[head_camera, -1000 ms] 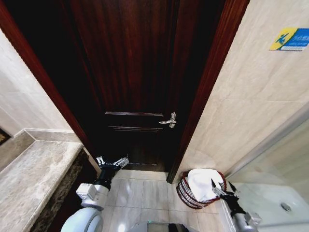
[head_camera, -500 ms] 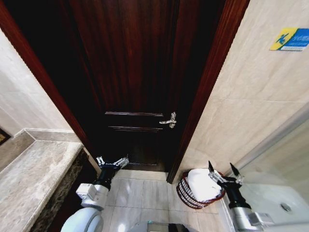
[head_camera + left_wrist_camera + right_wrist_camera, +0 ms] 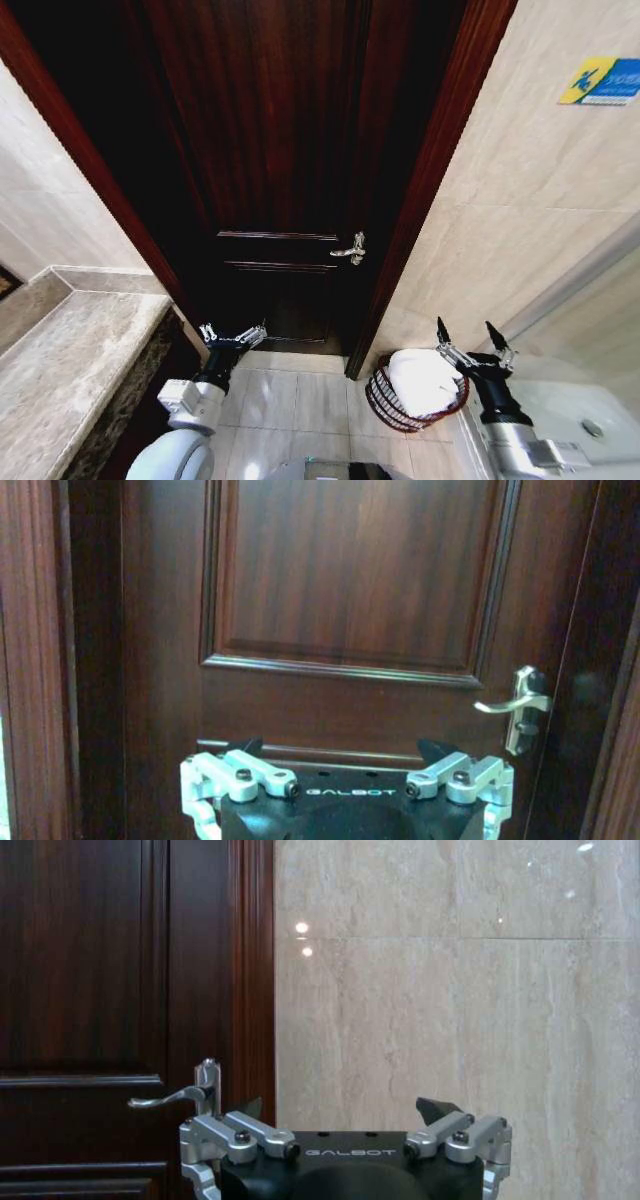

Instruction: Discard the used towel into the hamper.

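Note:
The hamper (image 3: 381, 399), a small round reddish-brown wire basket, stands on the floor beside the door frame at the lower right. A white towel (image 3: 422, 380) lies bunched inside it, rising above the rim. My right gripper (image 3: 470, 342) hangs open and empty above the hamper's right side, clear of the towel; in the right wrist view the same gripper (image 3: 345, 1111) points at the tiled wall with nothing between its fingers. My left gripper (image 3: 232, 332) is held low in front of the door, open and empty, and faces the door panel (image 3: 345, 751).
A dark wooden door (image 3: 290, 150) with a silver lever handle (image 3: 351, 250) is shut ahead. A stone counter (image 3: 60, 360) runs along the left. Beige tiled wall (image 3: 520, 200) and a white shower tray (image 3: 575, 415) lie to the right. Pale floor tiles (image 3: 295, 400) lie between.
My right gripper has risen and drawn away to the right from the towel in the hamper. The left arm has not moved.

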### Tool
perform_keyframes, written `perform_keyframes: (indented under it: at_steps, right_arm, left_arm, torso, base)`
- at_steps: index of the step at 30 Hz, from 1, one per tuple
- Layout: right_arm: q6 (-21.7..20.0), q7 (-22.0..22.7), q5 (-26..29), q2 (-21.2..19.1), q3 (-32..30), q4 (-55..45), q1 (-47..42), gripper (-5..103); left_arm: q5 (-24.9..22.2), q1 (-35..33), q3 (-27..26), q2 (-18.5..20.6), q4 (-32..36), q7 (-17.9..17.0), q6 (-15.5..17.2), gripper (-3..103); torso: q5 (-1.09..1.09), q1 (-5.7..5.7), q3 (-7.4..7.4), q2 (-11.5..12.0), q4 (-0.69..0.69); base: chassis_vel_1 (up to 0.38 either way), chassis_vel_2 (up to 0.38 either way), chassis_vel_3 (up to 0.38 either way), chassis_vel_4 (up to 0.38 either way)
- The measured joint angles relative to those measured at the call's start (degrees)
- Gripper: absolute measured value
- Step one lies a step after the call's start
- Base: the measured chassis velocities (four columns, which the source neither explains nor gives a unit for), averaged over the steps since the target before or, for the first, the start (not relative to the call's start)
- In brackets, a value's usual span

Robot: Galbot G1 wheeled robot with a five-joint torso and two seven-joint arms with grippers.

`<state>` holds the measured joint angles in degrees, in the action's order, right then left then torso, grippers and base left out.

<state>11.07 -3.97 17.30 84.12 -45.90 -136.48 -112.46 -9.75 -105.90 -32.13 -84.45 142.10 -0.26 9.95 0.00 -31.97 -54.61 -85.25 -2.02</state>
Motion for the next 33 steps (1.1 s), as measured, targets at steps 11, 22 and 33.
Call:
perform_keyframes:
  at_steps: [11,22,33]
  right_arm:
    - [0.0,0.0,0.0,-0.02,0.02,0.26,0.06,100]
    - [0.0,-0.03,0.02,-0.03,0.01,0.36,0.1,100]
    - [-0.01,-0.08,0.04,-0.04,0.01,0.4,0.12,100]
  left_arm:
    - [0.0,0.0,0.0,0.0,0.0,0.0,0.0,100]
    - [0.0,0.0,0.0,0.0,0.0,0.0,0.0,100]
    - [0.0,0.0,0.0,0.01,0.0,0.0,0.0,100]
  torso:
    - [0.0,0.0,0.0,0.0,0.0]
    - [0.0,0.0,0.0,0.0,0.0]
    - [-0.01,0.0,0.0,0.0,0.0]
  base:
    - [0.0,0.0,0.0,0.0]
    - [0.0,0.0,0.0,0.0]
    - [-0.035,-0.031,0.03,0.025]
